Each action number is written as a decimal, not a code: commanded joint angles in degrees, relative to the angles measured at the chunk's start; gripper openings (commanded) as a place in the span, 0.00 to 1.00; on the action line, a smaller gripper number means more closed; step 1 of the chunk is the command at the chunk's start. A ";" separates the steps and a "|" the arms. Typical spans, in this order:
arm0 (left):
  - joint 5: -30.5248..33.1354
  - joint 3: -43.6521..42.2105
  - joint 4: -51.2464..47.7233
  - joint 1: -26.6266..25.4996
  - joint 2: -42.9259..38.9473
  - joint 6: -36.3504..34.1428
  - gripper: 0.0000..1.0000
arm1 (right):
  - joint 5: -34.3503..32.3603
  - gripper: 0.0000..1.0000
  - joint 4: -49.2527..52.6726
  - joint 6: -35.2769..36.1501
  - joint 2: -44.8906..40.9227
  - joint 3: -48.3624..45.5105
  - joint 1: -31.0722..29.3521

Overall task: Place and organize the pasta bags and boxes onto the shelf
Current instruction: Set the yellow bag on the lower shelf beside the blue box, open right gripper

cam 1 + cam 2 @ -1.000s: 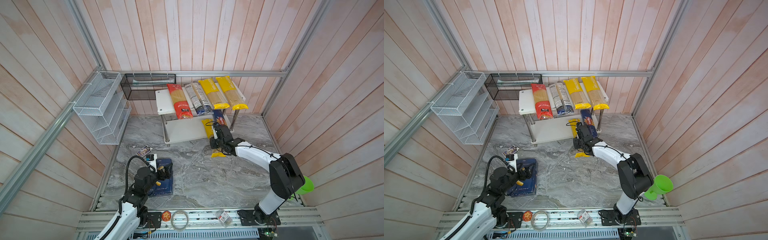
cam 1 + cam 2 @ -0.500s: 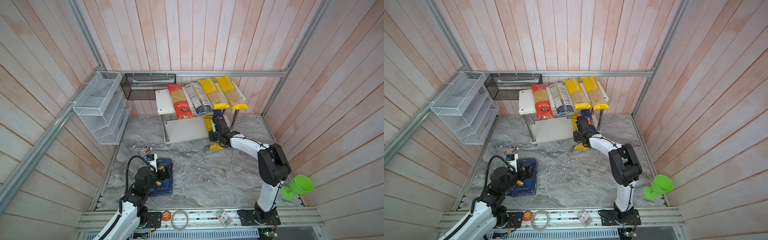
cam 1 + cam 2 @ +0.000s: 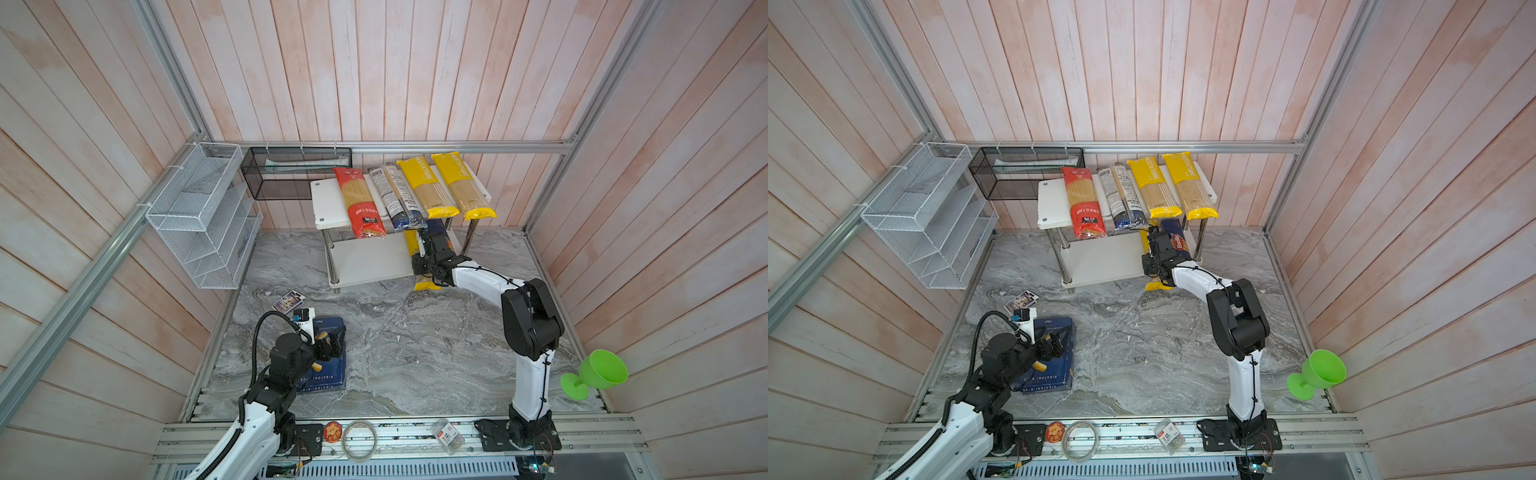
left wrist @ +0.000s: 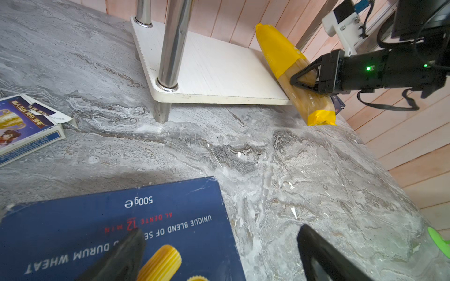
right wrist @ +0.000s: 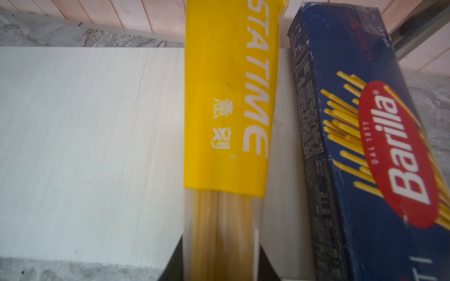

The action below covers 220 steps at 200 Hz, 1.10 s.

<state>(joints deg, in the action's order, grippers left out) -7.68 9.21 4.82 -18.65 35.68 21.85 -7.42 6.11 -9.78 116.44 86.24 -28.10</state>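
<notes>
R jaws: clamped on yellow PASTATIME bag (image 5: 226, 121), which lies on lower shelf board (image 5: 85, 133) w/ front end overhanging, just beside Barilla spaghetti box (image 5: 365, 158). L jaws: apart, over rigatoni box (image 4: 73, 219), flat on desk (image 4: 292, 158), front-left.

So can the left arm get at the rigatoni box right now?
Probably yes: the left tool hangs open just over the rigatoni box, and nothing lies on it.

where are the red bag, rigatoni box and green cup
red bag (image 3: 355, 193): in a top view, clear window
rigatoni box (image 4: 170, 202): left wrist view, blue printed face
green cup (image 3: 604, 368): in a top view, inner bowl
</notes>
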 commanded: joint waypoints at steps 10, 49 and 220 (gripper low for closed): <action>-0.18 1.54 1.18 0.22 0.16 -1.01 1.00 | -1.96 0.16 -6.24 0.90 0.74 5.13 0.75; -0.23 1.51 1.32 0.20 0.26 -1.01 1.00 | -2.33 0.23 -5.54 1.08 1.90 6.86 1.64; 0.52 1.53 1.09 0.20 0.09 -0.80 1.00 | 0.64 0.50 -9.34 -1.42 -11.91 -12.78 -0.07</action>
<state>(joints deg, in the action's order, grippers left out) -7.68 9.21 4.97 -18.65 35.88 21.67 -8.19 -0.47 -9.43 108.81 78.59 -26.57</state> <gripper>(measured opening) 0.996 0.502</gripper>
